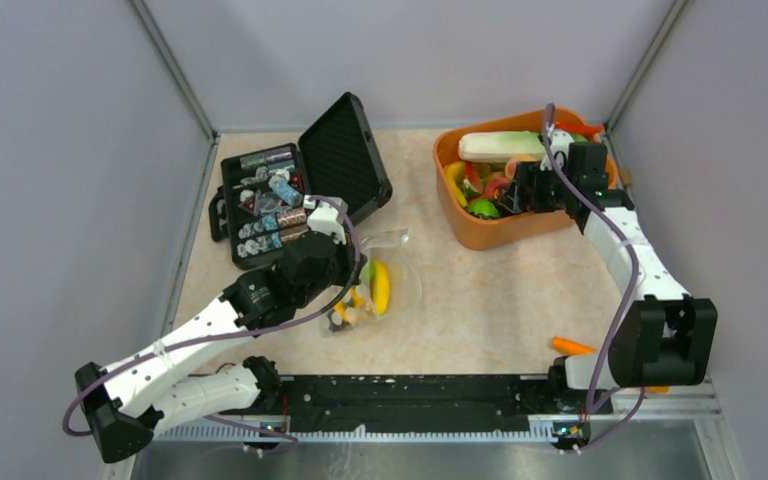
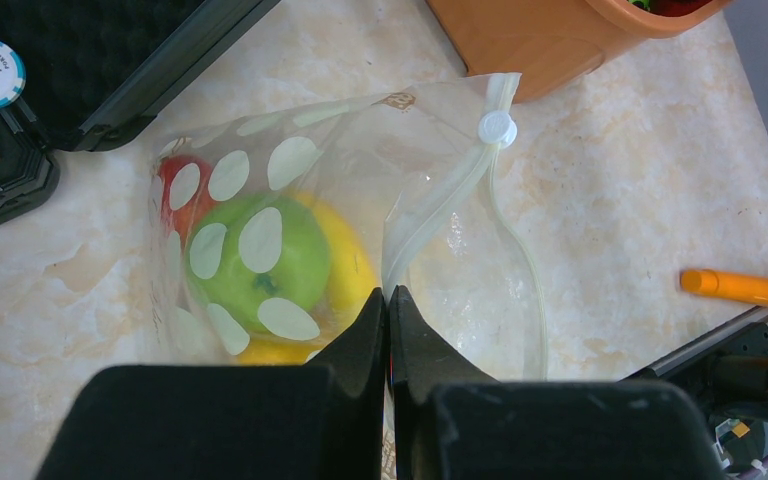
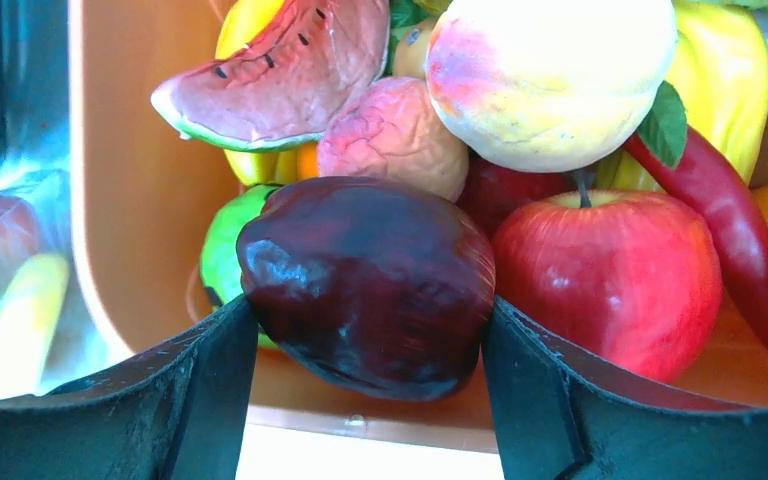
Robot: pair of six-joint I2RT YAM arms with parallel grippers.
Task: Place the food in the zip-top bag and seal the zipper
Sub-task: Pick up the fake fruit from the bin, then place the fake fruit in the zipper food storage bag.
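While the left gripper pinches the zip-top bag beside its zipper, the right gripper clamps a dark purple fruit at the orange tub.

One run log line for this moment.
left end effector: shut on zip-top bag | right end effector: gripping dark purple fruit in orange tub | zipper: open

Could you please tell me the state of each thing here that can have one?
bag: partly filled, a green apple inside.
zipper: unsealed, mouth open.
left gripper: shut on the bag's lip.
tub: full.
right gripper: shut on a purple fruit in the tub.
case: lid open.
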